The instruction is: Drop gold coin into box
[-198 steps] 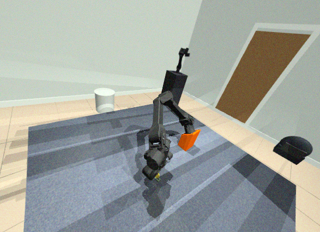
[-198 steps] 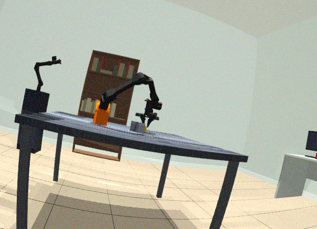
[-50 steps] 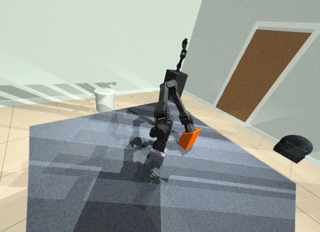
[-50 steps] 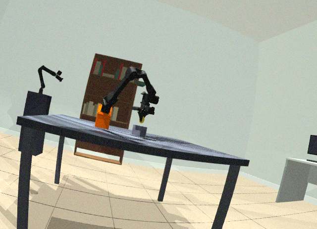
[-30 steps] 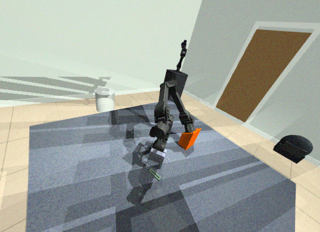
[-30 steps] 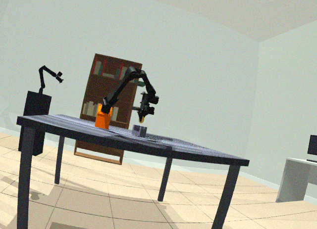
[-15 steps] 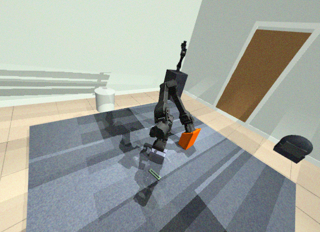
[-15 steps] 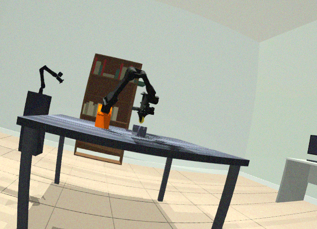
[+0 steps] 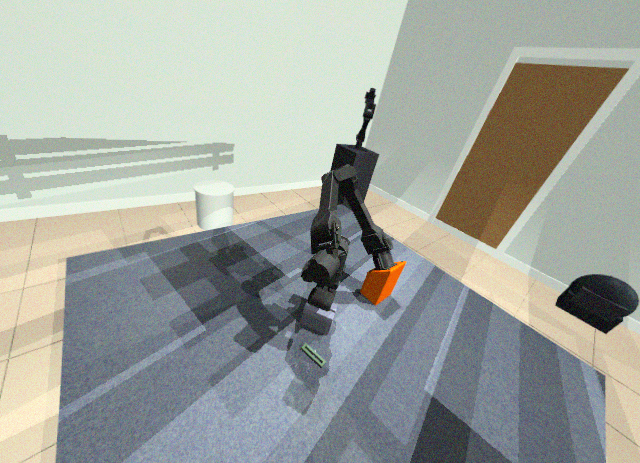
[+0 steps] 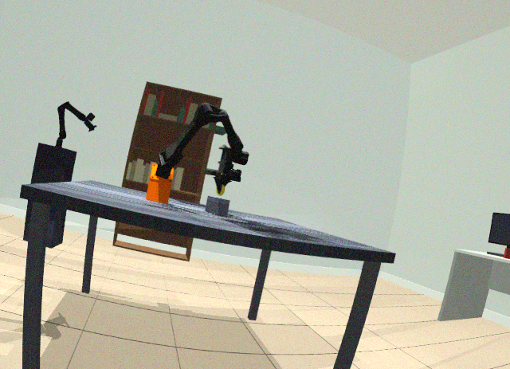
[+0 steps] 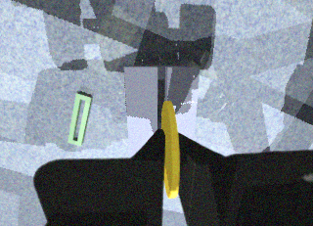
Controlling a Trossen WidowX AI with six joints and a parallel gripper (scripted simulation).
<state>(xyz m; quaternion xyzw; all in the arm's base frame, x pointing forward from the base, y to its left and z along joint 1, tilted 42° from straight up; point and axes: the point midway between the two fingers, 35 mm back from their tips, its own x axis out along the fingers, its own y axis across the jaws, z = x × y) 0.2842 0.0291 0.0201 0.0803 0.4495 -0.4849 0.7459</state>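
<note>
One gold coin (image 11: 169,148) is pinched on edge between the fingers of the gripper (image 11: 168,159), which is closed tight on it, so the thin rim faces down and the disc hangs vertically; that grip suits a slot barely wider than the coin is thick. In the wrist view the coin's lower edge points toward the grey box (image 11: 158,96) below, and the dark slot (image 11: 160,96) in its lid runs nearly in line with the coin, though slightly to its left, so a little more alignment seems to be needed. The exterior view shows the coin (image 10: 221,189) hanging just above the box (image 10: 217,205), apart from the lid and not yet entered. The green holder (image 11: 79,118) lies vacant on the table (image 10: 123,209), to the left of the box and well away from the coin. The arm arches from its orange base (image 10: 158,188) and bends down steeply, presumably to hold the coin upright for a straight drop.
</note>
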